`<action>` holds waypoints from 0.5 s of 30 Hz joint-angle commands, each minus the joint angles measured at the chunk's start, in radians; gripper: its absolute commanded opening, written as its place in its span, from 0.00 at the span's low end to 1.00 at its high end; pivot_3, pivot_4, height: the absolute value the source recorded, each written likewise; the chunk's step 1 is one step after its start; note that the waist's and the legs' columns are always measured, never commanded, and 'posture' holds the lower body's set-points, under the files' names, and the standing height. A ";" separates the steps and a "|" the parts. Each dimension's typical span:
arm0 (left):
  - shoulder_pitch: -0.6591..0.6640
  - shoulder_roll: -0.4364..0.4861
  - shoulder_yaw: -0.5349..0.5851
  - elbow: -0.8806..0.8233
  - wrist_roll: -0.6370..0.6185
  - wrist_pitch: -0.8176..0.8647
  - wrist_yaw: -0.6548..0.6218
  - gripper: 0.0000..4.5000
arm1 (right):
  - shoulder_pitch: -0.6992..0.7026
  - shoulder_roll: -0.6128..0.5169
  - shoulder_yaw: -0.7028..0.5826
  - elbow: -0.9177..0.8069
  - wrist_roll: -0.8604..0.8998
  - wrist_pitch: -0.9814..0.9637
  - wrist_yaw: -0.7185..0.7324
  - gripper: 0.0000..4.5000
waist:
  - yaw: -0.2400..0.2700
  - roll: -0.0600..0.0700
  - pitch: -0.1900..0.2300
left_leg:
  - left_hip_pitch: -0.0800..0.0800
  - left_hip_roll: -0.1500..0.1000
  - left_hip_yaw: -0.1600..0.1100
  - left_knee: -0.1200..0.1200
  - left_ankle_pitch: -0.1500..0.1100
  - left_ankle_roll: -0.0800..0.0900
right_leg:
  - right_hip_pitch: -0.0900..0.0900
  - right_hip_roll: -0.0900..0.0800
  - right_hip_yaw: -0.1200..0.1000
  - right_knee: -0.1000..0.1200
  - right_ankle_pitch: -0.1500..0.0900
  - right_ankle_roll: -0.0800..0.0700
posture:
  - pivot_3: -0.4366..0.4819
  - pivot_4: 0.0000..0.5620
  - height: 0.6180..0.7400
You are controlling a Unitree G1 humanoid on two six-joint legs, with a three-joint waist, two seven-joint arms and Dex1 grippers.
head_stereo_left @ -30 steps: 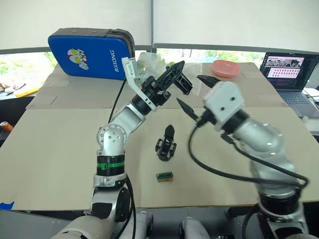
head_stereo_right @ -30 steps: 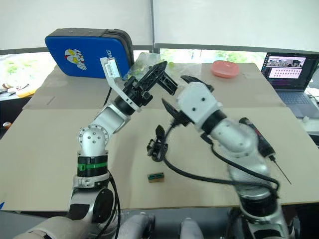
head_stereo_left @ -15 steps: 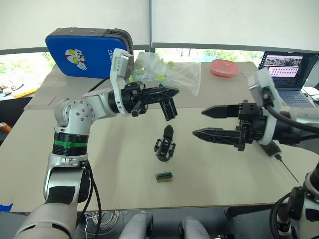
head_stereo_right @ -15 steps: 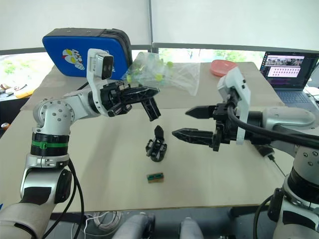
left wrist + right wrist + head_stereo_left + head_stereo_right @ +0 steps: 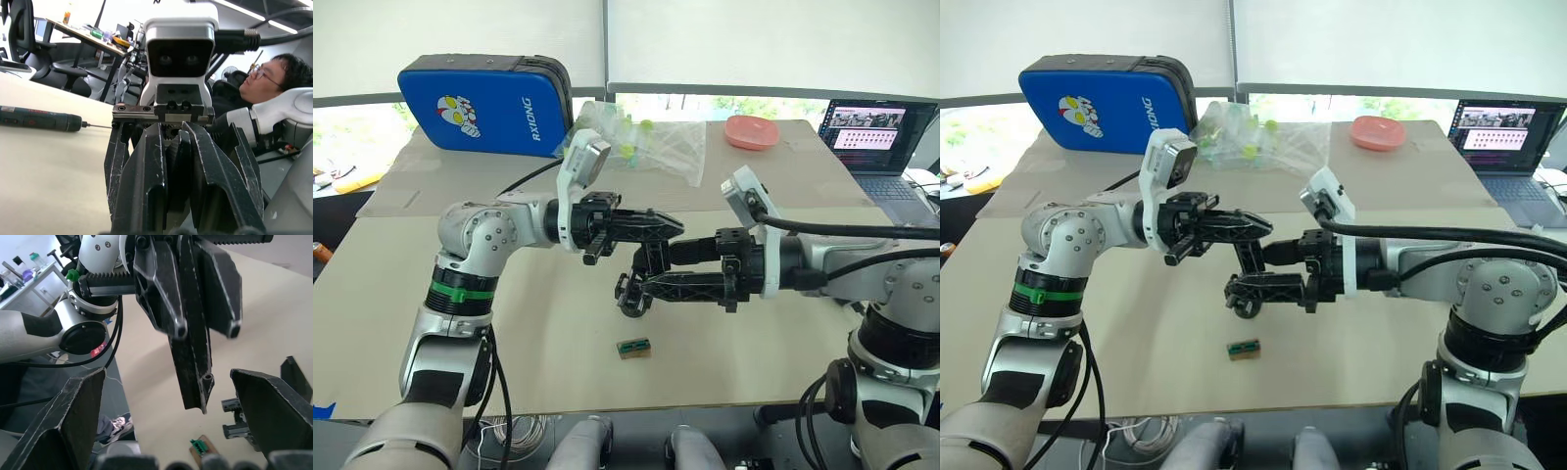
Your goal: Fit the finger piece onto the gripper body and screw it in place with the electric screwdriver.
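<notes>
Both grippers converged; left gripper (image 5: 674,226) clamps finger piece (image 5: 191,345).

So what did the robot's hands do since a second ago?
Both arms swung down from up high and came together over the gripper body. The left hand, gripping the finger piece, points at the open right hand. The gripper body and small green block stayed put.

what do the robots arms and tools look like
Both arms are silver-grey metal with black joints and black cables. The left arm wears a green band. Each tool, left and right, has two long black toothed fingers behind a white camera block.
</notes>
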 commanded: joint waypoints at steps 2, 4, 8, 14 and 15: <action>-0.002 0.007 0.001 -0.039 0.007 -0.010 -0.023 0.02 | -0.028 -0.033 0.026 0.034 0.143 -0.057 -0.115 1.00 | -0.001 0.000 0.000 | 0.000 0.000 0.000 0.000 0.000 0.000 | 0.000 0.000 0.000 0.000 0.000 0.000 | 0.48 0.27 1.00; -0.002 0.006 -0.001 -0.038 0.017 -0.017 -0.021 0.02 | -0.023 -0.052 0.052 0.052 0.204 -0.092 -0.165 1.00 | -0.002 0.000 0.000 | 0.000 0.000 0.000 0.000 0.000 0.000 | 0.000 0.000 0.000 0.000 0.000 0.000 | 0.48 0.27 1.00; 0.006 0.010 -0.009 -0.051 0.031 -0.021 -0.027 0.02 | -0.013 -0.091 0.110 0.060 0.274 -0.156 -0.236 1.00 | -0.005 0.000 0.000 | 0.000 0.000 0.000 0.000 0.000 0.000 | 0.000 0.000 0.000 0.000 0.000 0.000 | 0.48 0.27 1.00; 0.016 0.010 -0.014 -0.060 0.047 -0.025 -0.037 0.02 | -0.010 -0.159 0.185 0.064 0.370 -0.246 -0.297 1.00 | -0.008 0.000 0.000 | 0.000 0.000 0.000 0.000 0.000 0.001 | 0.000 0.000 -0.001 -0.001 0.000 0.000 | 0.48 0.27 1.00; 0.016 0.011 -0.015 -0.059 0.049 -0.026 -0.039 0.02 | -0.009 -0.169 0.195 0.063 0.380 -0.258 -0.303 1.00 | -0.008 0.000 0.000 | 0.000 0.000 0.000 0.000 0.000 0.001 | 0.001 0.000 -0.002 -0.001 0.000 0.000 | 0.48 0.27 1.00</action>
